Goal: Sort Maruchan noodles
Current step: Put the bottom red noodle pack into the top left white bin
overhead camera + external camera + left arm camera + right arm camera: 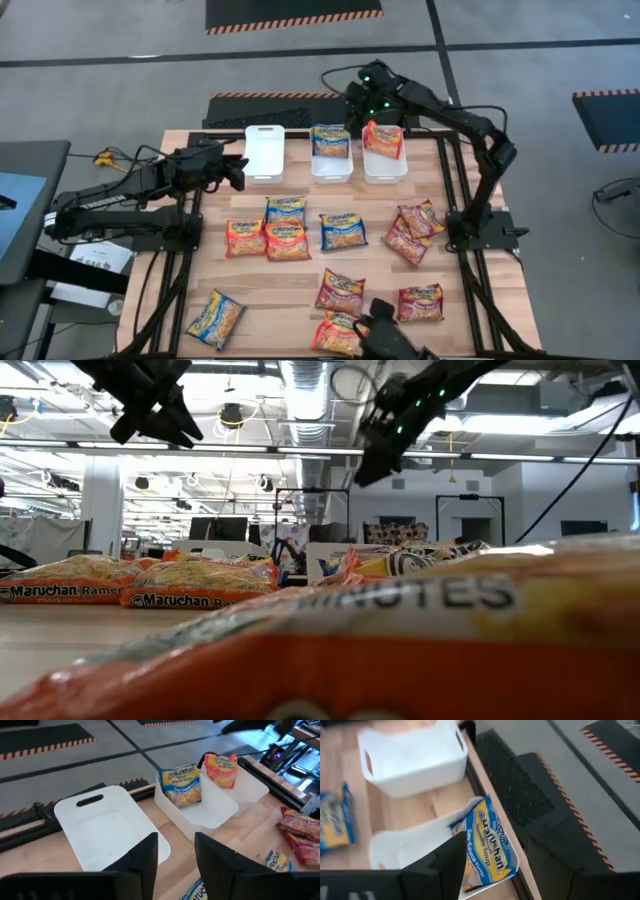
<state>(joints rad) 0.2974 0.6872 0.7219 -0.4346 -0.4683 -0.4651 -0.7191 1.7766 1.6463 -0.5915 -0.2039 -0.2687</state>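
Three white bins (331, 152), twelve noodle packets (288, 241)!
Ten packets on the table, two binned; left gripper (176, 857) and right gripper (492, 865) both open, empty.

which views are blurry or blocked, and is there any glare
Low view: an orange noodle packet close to the lens fills the foreground out of focus, and ceiling lights glare behind. Right wrist view: soft with blur around the blue packet. High view: sharp, evenly lit.

Below your left end effector (240, 172) the first bin (265, 152) sits empty, so you may pass. Under your right end effector (362, 118), a blue packet (331, 141) and an orange packet (383, 139) block their bins.
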